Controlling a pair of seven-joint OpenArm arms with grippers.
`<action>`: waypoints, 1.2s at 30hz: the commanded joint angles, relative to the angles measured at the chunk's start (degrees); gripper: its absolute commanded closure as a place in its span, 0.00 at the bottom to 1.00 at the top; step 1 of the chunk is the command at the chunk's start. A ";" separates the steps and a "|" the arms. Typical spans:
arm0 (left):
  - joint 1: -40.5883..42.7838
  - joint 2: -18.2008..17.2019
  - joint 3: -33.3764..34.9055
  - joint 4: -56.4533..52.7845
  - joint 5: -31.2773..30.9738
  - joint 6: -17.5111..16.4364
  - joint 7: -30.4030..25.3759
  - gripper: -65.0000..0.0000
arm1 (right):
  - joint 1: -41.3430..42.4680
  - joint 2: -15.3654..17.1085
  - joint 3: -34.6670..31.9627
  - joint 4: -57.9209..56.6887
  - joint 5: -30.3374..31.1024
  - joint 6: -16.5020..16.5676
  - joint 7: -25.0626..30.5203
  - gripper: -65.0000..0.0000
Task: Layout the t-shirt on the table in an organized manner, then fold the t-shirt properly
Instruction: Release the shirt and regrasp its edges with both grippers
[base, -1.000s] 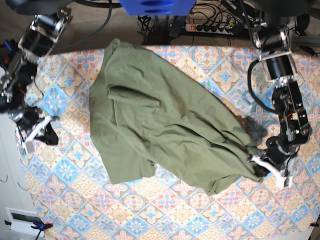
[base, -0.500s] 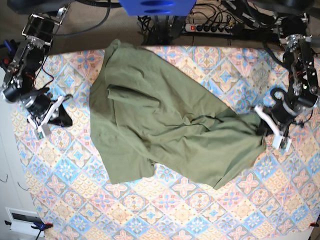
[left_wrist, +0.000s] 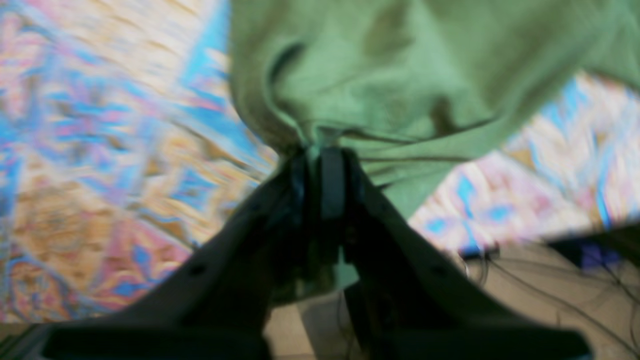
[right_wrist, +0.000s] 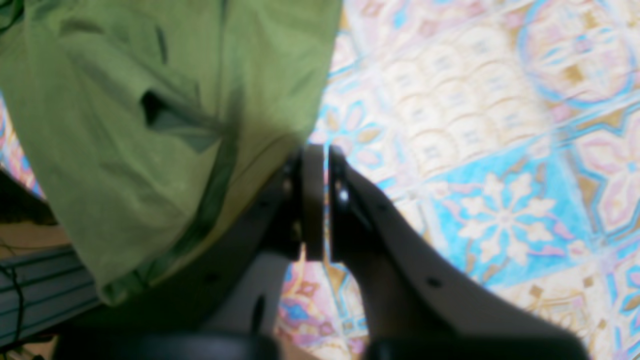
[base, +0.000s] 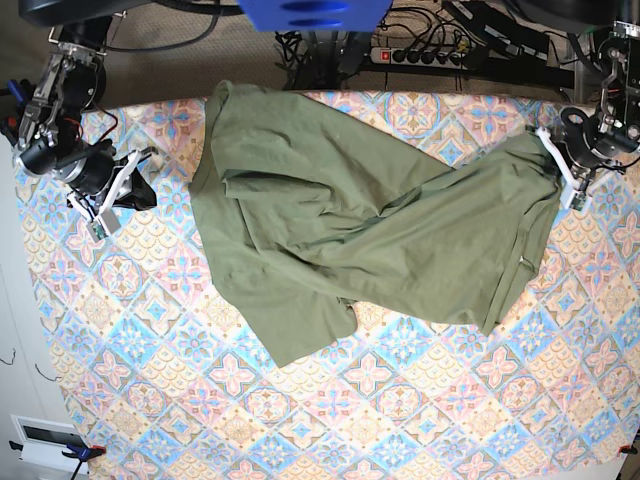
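The olive-green t-shirt (base: 340, 220) lies wrinkled across the table (base: 400, 410), from the far left to the right edge. My left gripper (base: 552, 152) is at the table's right side, shut on a corner of the shirt and holding it stretched out. The left wrist view shows that gripper (left_wrist: 320, 152) pinching bunched shirt fabric (left_wrist: 400, 75) above the table (left_wrist: 100, 150). My right gripper (base: 143, 194) is shut and empty, just left of the shirt. In the right wrist view the right gripper (right_wrist: 316, 150) is closed beside the shirt (right_wrist: 150, 125), over the table (right_wrist: 475, 150).
A power strip and cables (base: 420, 55) lie beyond the table's far edge. A blue part (base: 310, 12) sits at the top centre. A white unit (base: 45, 440) stands off the front left corner. Floor with cables (left_wrist: 550, 300) shows past the table edge.
My left gripper has carried the shirt corner from the front right to the far right, pulling the shirt out wider. My right gripper has moved back and toward the shirt.
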 joint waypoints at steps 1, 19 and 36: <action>-0.19 -1.28 -0.57 0.89 -0.05 0.17 0.28 0.88 | 0.05 1.09 0.06 1.03 1.06 0.14 1.14 0.94; -7.32 5.49 -7.34 -0.70 -0.23 0.17 8.63 0.25 | -2.59 1.09 -0.20 1.03 1.06 0.14 1.49 0.80; -10.22 9.62 -7.69 -9.31 -0.14 -1.41 8.72 0.25 | -2.15 -1.28 -0.20 1.03 0.89 0.14 1.49 0.80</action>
